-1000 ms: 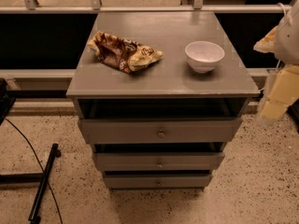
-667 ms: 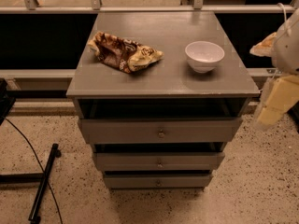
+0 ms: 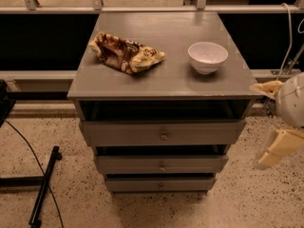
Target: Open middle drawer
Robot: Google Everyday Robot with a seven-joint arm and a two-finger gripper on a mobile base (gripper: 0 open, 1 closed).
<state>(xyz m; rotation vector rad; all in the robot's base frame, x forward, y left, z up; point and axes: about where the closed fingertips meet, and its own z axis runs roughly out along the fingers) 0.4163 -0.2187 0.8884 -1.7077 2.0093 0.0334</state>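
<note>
A grey cabinet stands in the middle of the camera view with three grey drawers stacked in its front. The middle drawer has a flat front and a small round metal knob at its centre. Its front sticks out slightly less than the top drawer and a little more than the bottom drawer. My gripper, cream and white, hangs at the right edge of the view. It is to the right of the cabinet a little above tabletop height and touches nothing.
On the cabinet top lie a crumpled brown snack bag and a white bowl. A black stand and cable lie on the speckled floor to the left. A metal railing runs behind the cabinet.
My gripper has moved down to the right of the cabinet, but is still above tabletop height. The drawers, bag and bowl have not moved.
</note>
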